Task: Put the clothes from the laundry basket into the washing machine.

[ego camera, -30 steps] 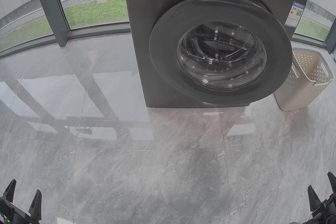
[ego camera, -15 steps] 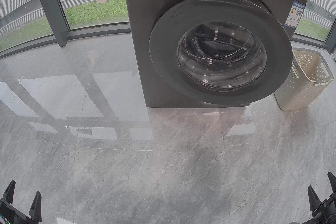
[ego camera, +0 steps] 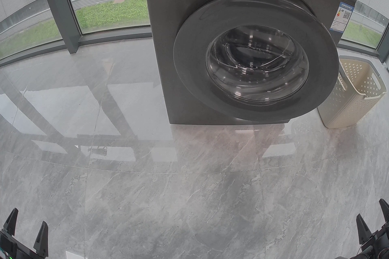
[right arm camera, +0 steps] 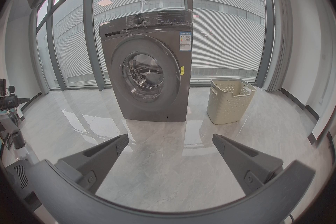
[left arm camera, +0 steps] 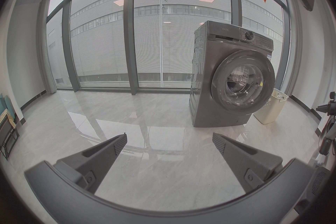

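Note:
A dark grey front-loading washing machine (ego camera: 174, 29) (left arm camera: 206, 88) (right arm camera: 175, 95) stands ahead on the floor, its round glass door (ego camera: 256, 59) ajar. To its right stands a cream perforated laundry basket (ego camera: 352, 98) (left arm camera: 271, 111) (right arm camera: 229, 100); no clothes show over its rim. My left gripper (ego camera: 25, 226) (left arm camera: 169, 140) is low at the near left, open and holding nothing. At the near right my right gripper (ego camera: 372, 217) (right arm camera: 170, 140) is likewise open with nothing in it. Both are well short of the machine.
Glossy grey marble floor (ego camera: 182, 191) stretches between me and the machine. Tall windows with dark frames (ego camera: 56, 1) run behind the machine. A white wall and dark skirting (right arm camera: 301, 102) lie beyond the basket. Some equipment (right arm camera: 8, 109) stands off to the left side.
The head view has shifted very slightly; the left gripper sits a touch lower in the picture. Nothing else has moved.

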{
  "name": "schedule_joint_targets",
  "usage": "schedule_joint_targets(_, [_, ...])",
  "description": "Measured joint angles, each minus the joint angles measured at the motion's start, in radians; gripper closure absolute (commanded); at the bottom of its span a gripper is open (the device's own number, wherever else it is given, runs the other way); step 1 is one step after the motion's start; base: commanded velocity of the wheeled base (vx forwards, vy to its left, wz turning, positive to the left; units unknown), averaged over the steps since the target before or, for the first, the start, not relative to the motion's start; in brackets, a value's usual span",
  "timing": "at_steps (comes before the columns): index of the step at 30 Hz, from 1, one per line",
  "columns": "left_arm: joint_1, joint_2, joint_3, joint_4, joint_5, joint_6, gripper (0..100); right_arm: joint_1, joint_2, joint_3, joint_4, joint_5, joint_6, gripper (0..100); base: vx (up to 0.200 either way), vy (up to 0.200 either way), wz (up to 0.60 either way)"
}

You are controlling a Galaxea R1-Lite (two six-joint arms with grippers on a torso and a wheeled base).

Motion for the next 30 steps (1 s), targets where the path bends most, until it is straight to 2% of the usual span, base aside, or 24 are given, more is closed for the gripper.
schedule_joint_targets(4, [0.0,0.0,0.0,0.0,0.0,0.0,0,0.0,0.0,0.0,0.0,-0.001,0.0,0,0.0,-0.2,0.0])
schedule_joint_targets(22, [0.0,0.001,0.0,0.0,0.0,0.01,0,0.0,0.0,0.0,0.0,0.0,0.0,0,0.0,0.0,0.0])
schedule_joint_targets(25, [0.001,0.001,0.0,0.0,-0.001,0.012,0,0.0,0.0,0.0,0.0,0.0,0.0,0,0.2,-0.2,0.0])
schedule_joint_targets(30, [0.0,0.001,0.0,0.0,0.0,0.013,0,-0.001,0.0,0.0,0.0,0.0,-0.004,0,0.2,0.0,0.0])
